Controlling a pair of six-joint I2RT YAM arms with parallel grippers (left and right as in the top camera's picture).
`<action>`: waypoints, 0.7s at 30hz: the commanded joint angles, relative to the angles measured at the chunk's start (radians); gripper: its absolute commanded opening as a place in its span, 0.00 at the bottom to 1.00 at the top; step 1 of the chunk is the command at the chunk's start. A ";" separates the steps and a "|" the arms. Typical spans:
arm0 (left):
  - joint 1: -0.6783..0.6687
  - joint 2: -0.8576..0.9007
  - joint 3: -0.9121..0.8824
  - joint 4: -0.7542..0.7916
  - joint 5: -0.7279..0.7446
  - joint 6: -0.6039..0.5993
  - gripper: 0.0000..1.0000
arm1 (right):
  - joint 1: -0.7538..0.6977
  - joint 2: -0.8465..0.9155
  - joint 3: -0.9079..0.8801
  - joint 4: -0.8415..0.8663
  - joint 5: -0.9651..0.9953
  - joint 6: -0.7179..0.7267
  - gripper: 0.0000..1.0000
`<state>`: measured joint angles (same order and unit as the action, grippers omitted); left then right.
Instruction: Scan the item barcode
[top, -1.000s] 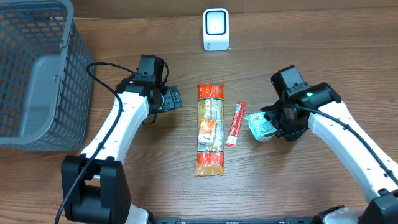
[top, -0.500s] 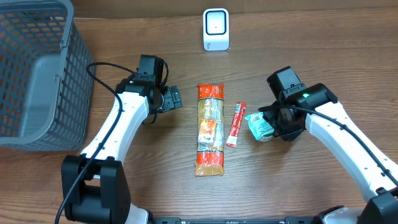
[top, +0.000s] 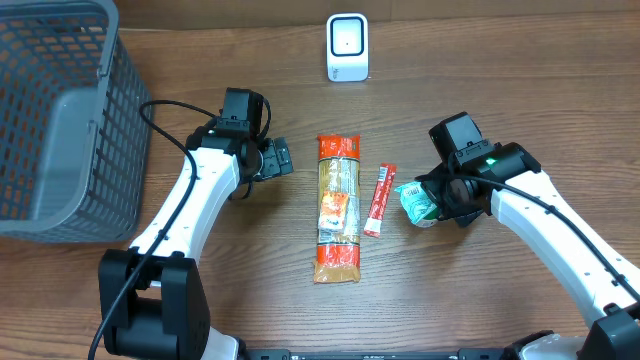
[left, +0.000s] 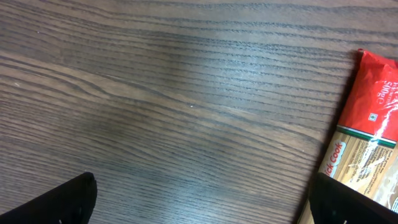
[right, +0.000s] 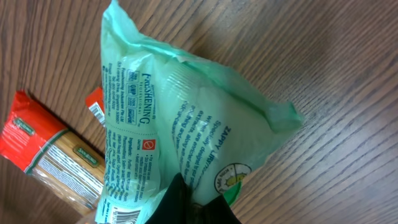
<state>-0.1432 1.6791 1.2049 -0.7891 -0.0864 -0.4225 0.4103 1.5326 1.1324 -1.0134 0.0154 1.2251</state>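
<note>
The green pouch (top: 416, 203) is located at the right of the table (top: 250, 300), just beside the red sachet (top: 379, 199), and is pinched at its right end by the right gripper (top: 447, 197). In the right wrist view the fingers (right: 186, 200) are seen clamped narrow on the pouch film, so the grasp is judged done. Whether the pouch is raised off the wood or resting on it cannot be told. Part of a barcode (right: 122, 215) is visible at the bottom edge of the wrist view, on the printed side of the pouch, mostly cut off by the frame. The scanner (top: 347, 46) is placed at the far edge of the table, well apart from the pouch, and nothing is presented to its window. The scan itself is therefore judged not yet done. What is left: the pouch is to be lifted, carried toward the scanner and turned so that the barcode side is faced to it. The pasta pack (top: 337, 208) is laid lengthwise in the middle of the table, with the red sachet between it and the pouch; both are untouched and apart from any gripper. The left gripper (top: 276, 159) is held just left of the pasta pack with its fingers spread wide and nothing between them, bare wood and the edge of the pasta pack being shown in the left wrist view. The basket (top: 108, 62) is set at the far left corner; its contents, if any, cannot be made out.
</note>
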 joint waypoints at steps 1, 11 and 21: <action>-0.001 -0.012 0.009 0.001 0.002 -0.004 1.00 | 0.001 0.009 -0.014 -0.017 0.021 -0.055 0.03; -0.001 -0.012 0.009 0.001 0.002 -0.004 1.00 | 0.011 -0.070 0.061 0.135 -0.196 -0.514 0.04; -0.001 -0.012 0.009 0.001 0.002 -0.004 1.00 | 0.103 -0.006 0.060 0.259 -0.111 -0.645 0.04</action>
<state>-0.1432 1.6791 1.2049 -0.7891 -0.0868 -0.4225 0.4774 1.5040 1.1591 -0.7830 -0.1524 0.6437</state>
